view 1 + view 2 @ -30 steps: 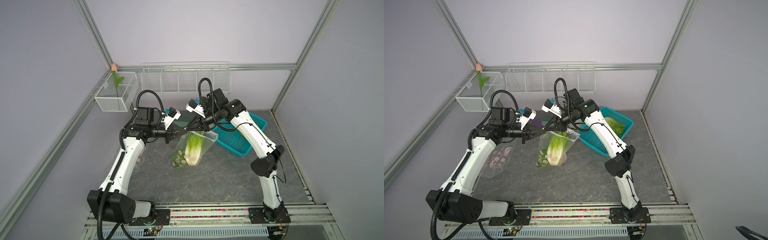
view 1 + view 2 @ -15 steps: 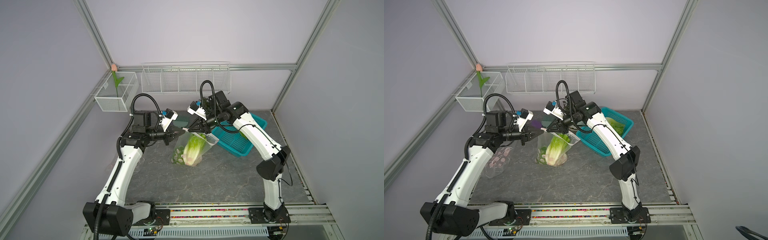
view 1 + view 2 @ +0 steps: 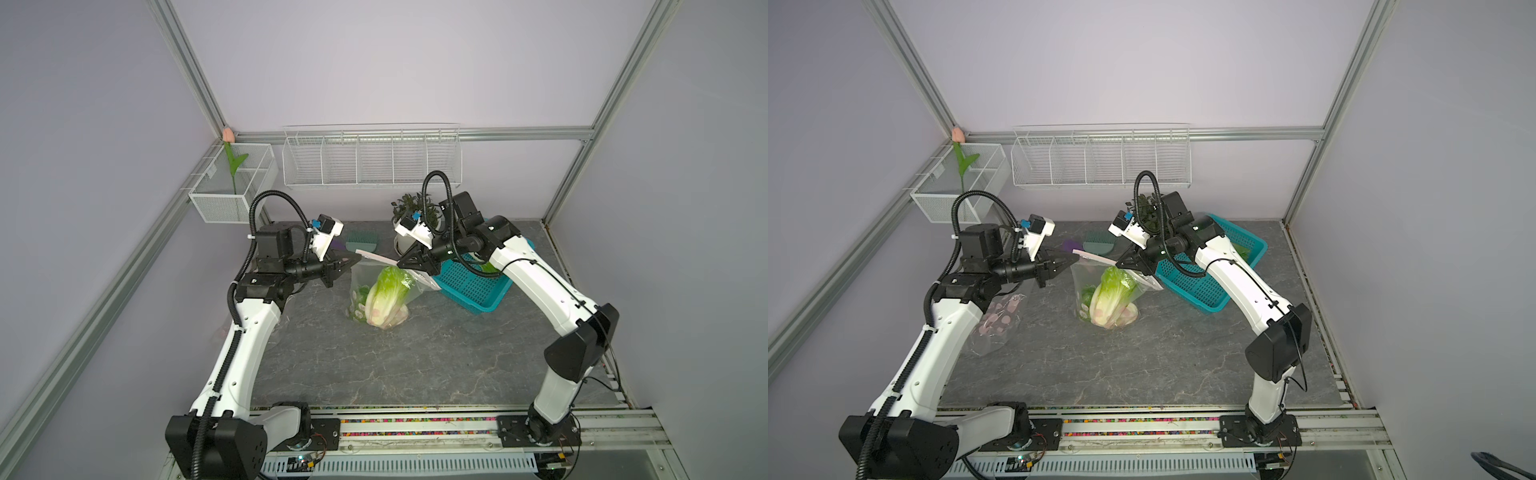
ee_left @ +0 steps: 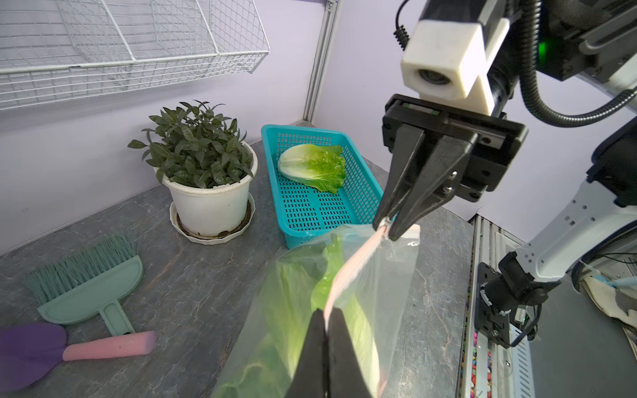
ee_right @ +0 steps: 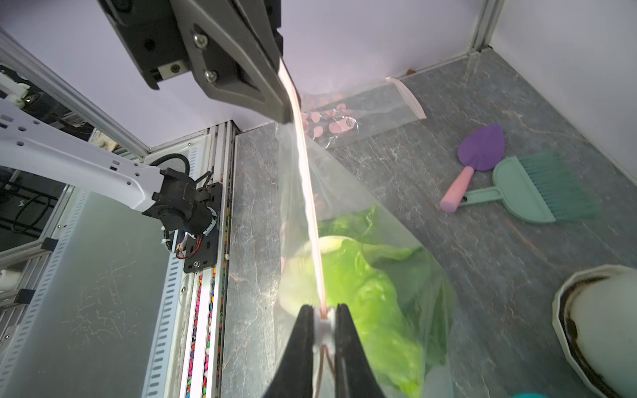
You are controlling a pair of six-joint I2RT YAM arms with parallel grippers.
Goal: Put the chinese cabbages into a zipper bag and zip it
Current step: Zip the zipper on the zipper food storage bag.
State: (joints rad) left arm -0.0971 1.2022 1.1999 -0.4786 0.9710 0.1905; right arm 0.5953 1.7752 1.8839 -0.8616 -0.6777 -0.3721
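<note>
grey tabletop (image 3: 374, 365): l tool (image 3: 358, 260), r tool (image 3: 400, 263) pinch tight on zipper bag (image 3: 360, 279) rim, l at left end, r partway along.

Both top views look down from high above the front rail (image 3: 415, 426), facing the back wall, far enough off to take in the whole table (image 3: 1121, 365) and both arms; they overlap almost fully. The left wrist camera sits just behind the left gripper (image 4: 325, 315), close over the zipper bag (image 4: 379, 275). It looks along the jaws toward the right gripper (image 4: 384, 231), the teal basket (image 4: 300, 235) and the potted plant (image 4: 203, 162). The right wrist camera faces the opposite way, along the bag's pink strip (image 5: 308, 186). Both wrist views share the bag and the green brush (image 5: 531, 191).
</note>
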